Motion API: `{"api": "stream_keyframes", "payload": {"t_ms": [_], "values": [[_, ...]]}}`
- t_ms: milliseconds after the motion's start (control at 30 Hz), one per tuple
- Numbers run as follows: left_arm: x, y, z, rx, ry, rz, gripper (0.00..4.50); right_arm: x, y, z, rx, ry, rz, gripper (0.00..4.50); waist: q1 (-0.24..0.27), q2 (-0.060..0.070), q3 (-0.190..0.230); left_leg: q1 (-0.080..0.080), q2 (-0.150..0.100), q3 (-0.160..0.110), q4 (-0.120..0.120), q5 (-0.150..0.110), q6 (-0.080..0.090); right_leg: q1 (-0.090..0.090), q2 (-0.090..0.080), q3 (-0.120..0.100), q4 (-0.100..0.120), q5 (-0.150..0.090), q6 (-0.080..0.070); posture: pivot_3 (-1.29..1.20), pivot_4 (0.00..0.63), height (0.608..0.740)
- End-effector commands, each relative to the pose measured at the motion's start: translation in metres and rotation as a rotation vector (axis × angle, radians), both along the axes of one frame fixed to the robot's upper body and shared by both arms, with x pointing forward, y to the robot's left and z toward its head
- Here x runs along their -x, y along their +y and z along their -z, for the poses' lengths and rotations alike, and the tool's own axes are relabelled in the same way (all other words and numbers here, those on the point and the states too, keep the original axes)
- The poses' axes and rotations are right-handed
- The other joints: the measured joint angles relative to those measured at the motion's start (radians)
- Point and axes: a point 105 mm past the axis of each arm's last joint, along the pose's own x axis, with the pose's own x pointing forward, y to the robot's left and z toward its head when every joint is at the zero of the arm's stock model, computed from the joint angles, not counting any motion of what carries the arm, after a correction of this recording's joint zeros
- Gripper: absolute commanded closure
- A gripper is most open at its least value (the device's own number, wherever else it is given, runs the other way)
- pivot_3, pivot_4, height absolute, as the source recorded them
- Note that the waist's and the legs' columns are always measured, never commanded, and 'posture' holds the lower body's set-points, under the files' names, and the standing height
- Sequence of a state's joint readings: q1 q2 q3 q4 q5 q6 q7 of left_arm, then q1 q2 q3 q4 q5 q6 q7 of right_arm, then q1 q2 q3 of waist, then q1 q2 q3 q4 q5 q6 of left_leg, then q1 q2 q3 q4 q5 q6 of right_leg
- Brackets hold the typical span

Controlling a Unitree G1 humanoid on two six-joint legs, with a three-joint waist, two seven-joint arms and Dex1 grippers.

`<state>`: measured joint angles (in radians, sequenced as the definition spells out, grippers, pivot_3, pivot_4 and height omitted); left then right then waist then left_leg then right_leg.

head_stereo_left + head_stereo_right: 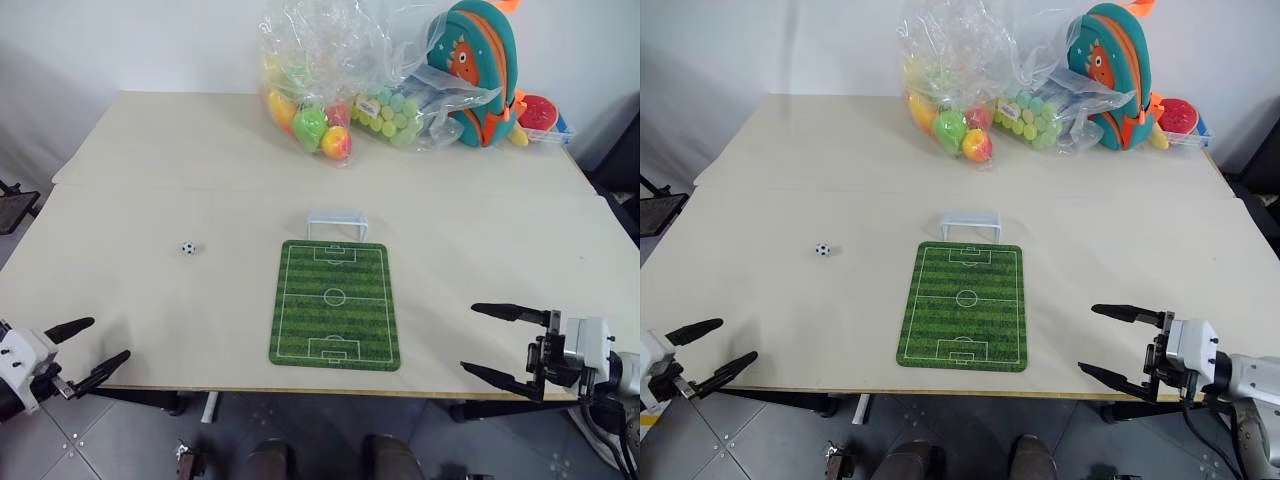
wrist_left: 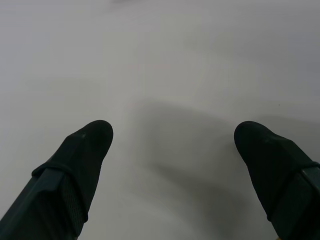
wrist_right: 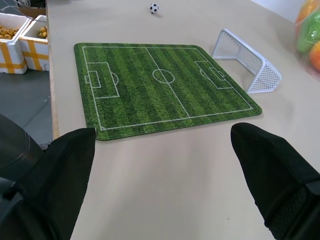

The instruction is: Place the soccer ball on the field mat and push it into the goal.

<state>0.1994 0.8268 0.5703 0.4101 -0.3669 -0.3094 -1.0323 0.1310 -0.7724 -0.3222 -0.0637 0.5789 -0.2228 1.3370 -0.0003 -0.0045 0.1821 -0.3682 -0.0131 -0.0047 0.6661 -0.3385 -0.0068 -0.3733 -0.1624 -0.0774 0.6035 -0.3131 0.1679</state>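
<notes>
1. Field mat lies flat near the table's front edge.
2. Goal stands just beyond the mat's far end.
3. Soccer ball rests on bare table, left of the mat, apart from it.
4. Left gripper: fingers spread, empty, well left of the mat.
5. Right gripper: fingers spread, empty, right of the mat.
</notes>
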Motion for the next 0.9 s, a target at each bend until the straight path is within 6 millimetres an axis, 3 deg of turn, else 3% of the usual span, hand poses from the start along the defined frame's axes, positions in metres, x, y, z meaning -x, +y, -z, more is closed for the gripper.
{"api": "stream_keyframes", "payload": {"t_ms": [33,200,333,400,600,900], "values": [[0.0,0.003,-0.009,0.0,-0.016,-0.007,0.03,-0.001,0.004,-0.007,-0.026,-0.03,-0.008,0.0,0.0,0.0,0.0,0.0,0.0,0.0,0.0,0.0,0.0,0.0,0.0,0.0,0.0,0.0,0.0,0.0,0.15,0.74],[-0.003,0.002,-0.014,0.098,-0.064,-0.04,0.03,-0.008,0.023,-0.028,-0.169,-0.089,-0.01,0.0,-0.001,0.0,0.0,0.0,0.0,0.0,0.0,0.0,0.0,0.0,0.0,0.0,0.001,0.0,0.0,0.0,0.15,0.74],[-0.02,0.012,-0.023,0.308,-0.225,-0.226,0.03,-0.011,0.052,-0.059,-0.369,-0.161,-0.047,0.0,-0.001,0.0,0.0,0.0,0.001,-0.001,0.001,0.0,0.0,0.0,0.0,0.0,0.002,0.0,0.0,0.0,0.15,0.74],[-0.025,0.006,-0.021,0.373,-0.273,-0.256,0.03,-0.01,0.06,-0.064,-0.408,-0.174,-0.056,0.0,0.0,0.0,0.0,0.0,0.002,-0.004,0.001,0.0,-0.001,0.0,0.0,0.0,0.003,0.0,0.0,0.0,0.15,0.74],[-0.034,-0.034,-0.005,0.415,-0.243,-0.18,0.03,-0.008,0.071,-0.059,-0.396,-0.201,-0.071,0.0,0.003,-0.004,-0.002,-0.001,-0.001,-0.002,0.002,0.0,0.0,-0.001,0.0,-0.001,0.003,0.0,0.0,0.0,0.15,0.74],[-0.097,-0.059,-0.046,0.434,-0.29,-0.089,0.03,-0.011,0.064,-0.044,-0.357,-0.162,-0.079,0.0,0.015,-0.004,-0.002,0.0,-0.001,-0.002,0.006,0.001,-0.001,0.0,0.0,-0.001,0.007,0.0,0.0,0.0,0.15,0.74]]}}
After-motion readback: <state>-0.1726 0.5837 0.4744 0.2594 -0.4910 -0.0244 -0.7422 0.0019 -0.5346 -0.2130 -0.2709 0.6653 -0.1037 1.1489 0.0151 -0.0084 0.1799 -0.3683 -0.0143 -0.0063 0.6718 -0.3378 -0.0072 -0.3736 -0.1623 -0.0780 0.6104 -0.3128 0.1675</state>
